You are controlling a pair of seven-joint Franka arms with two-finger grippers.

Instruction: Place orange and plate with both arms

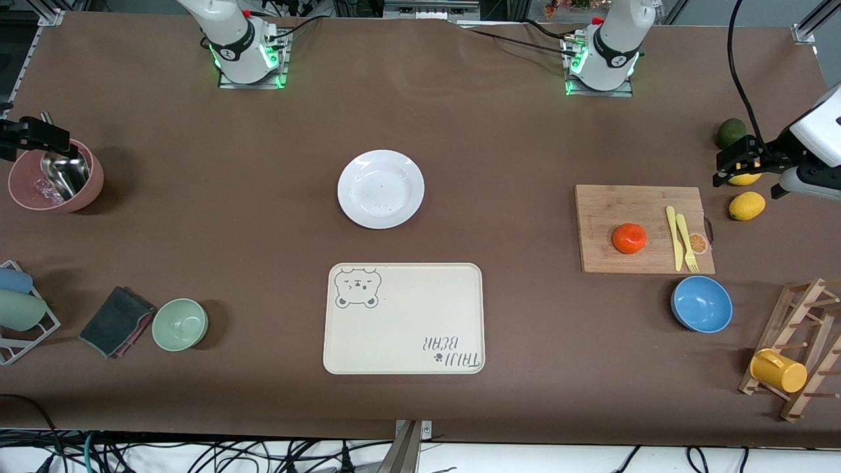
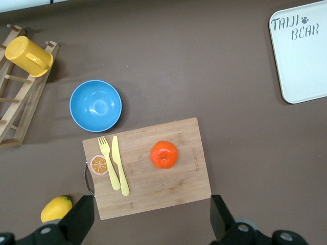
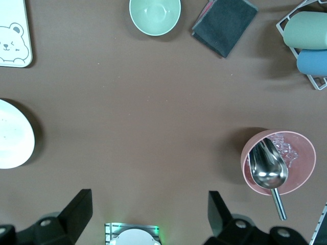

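Observation:
The orange (image 1: 629, 238) lies on a wooden cutting board (image 1: 611, 210) toward the left arm's end of the table; it also shows in the left wrist view (image 2: 164, 154). The white plate (image 1: 380, 188) lies bare in the middle of the table, farther from the front camera than the bear tray; its edge shows in the right wrist view (image 3: 13, 135). My left gripper (image 1: 742, 161) hangs high over the lemons, open and empty (image 2: 149, 219). My right gripper (image 1: 36, 135) hangs high over the pink bowl's rim, open and empty (image 3: 148, 212).
A cream bear tray (image 1: 403, 318) lies near the front edge. A yellow knife and fork (image 1: 680, 240) lie on the board. Nearby are a blue bowl (image 1: 702, 304), two lemons (image 1: 747, 205), an avocado (image 1: 730, 133) and a wooden rack with a yellow cup (image 1: 778, 370). At the right arm's end are a pink bowl with a scoop (image 1: 56, 177), a green bowl (image 1: 180, 324) and a dark cloth (image 1: 117, 320).

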